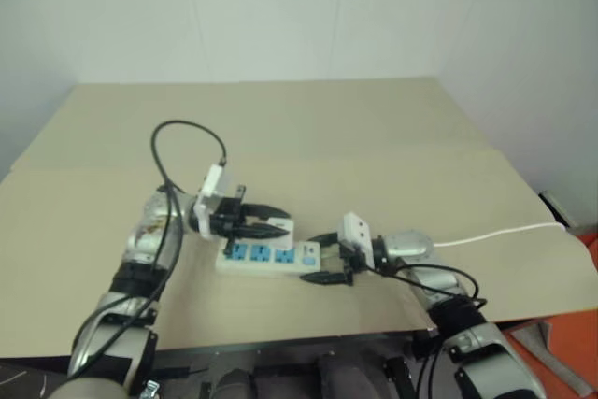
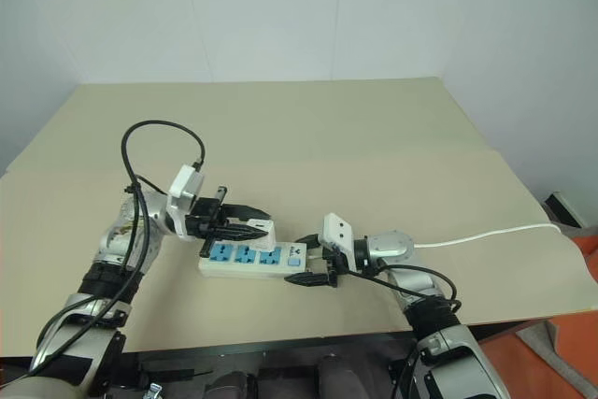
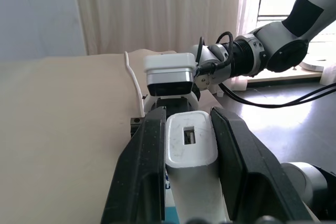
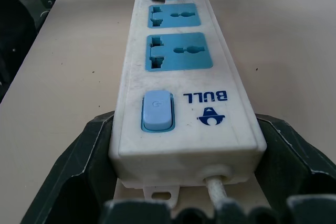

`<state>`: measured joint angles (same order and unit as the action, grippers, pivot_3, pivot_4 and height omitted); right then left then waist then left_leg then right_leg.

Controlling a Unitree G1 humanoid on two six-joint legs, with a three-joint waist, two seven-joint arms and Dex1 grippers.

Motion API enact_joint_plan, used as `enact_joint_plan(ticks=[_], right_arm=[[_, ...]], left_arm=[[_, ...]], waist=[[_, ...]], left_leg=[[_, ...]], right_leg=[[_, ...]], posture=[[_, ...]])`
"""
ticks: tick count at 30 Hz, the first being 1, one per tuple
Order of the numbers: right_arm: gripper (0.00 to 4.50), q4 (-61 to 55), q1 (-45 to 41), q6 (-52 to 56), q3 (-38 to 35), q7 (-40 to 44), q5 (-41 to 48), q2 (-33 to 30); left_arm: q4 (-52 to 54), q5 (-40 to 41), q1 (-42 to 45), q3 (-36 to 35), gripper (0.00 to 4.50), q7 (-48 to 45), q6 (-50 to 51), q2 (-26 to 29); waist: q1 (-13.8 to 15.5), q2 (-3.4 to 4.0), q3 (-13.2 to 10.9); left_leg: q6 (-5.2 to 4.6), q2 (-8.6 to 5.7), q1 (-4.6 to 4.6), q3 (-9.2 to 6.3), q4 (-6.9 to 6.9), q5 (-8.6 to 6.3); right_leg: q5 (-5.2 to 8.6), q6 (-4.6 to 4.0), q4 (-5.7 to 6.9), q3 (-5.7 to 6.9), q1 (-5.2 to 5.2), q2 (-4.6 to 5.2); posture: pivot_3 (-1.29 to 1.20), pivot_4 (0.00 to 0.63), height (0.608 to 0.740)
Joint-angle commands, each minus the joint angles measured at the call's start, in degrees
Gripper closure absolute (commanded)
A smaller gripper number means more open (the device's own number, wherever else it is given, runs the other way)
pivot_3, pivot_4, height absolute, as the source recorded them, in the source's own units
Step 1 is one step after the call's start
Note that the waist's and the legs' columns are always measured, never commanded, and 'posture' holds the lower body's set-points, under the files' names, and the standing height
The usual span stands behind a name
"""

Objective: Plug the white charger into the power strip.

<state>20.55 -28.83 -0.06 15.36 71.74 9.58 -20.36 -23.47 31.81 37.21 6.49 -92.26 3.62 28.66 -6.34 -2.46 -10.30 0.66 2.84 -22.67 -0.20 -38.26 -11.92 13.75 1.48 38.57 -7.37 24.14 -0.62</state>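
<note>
Two grippers work near the tabletop's front edge: the left gripper (image 1: 266,225) pinches the white charger (image 3: 191,142), a light, stiff, rather slick block best held by its flat sides, above the power strip (image 4: 181,77), whose switch end sits between the right gripper's (image 1: 334,258) wide-set jaws.

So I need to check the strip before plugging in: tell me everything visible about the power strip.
The power strip is a long flat white plastic bar lying on the tan table, with three blue socket faces, a blue switch and a BULL logo near its cord end. The right gripper straddles that end; a thin white cord trails off.
</note>
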Motion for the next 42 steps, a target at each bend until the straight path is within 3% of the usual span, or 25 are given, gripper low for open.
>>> enact_joint_plan(ticks=[1,32,42], right_arm=[[1.07,-0.87,1.09,1.38,2.22,0.23,-1.02,0.45],[1.07,-2.57,2.38,2.82,2.32,-0.27,-1.28,-0.28],[1.07,-2.7,2.51,2.39,2.2,-0.18,-1.21,-0.49]], left_arm=[[0.68,1.97,0.15,2.03,3.5,-0.24,-2.45,0.89],[-9.31,-0.16,2.63,7.85,3.5,-0.24,-10.21,-0.2],[-12.93,0.39,2.08,6.24,3.5,-0.24,-15.24,-2.29]], waist=[[-0.02,0.0,0.0],[-0.05,0.0,0.0],[0.18,0.0,0.0]], left_leg=[[0.0,0.0,0.0,0.0,0.0,0.0],[0.0,-0.01,-0.05,0.0,0.1,0.0],[0.0,-0.01,-0.06,0.0,0.11,0.0]], right_leg=[[0.0,0.0,0.0,0.0,-0.01,0.0],[0.02,-0.01,-0.16,-0.01,0.02,0.0],[0.01,0.0,-0.22,0.0,0.0,0.02]], posture=[[0.0,0.15,0.74],[0.0,0.15,0.74],[0.0,0.15,0.74]])
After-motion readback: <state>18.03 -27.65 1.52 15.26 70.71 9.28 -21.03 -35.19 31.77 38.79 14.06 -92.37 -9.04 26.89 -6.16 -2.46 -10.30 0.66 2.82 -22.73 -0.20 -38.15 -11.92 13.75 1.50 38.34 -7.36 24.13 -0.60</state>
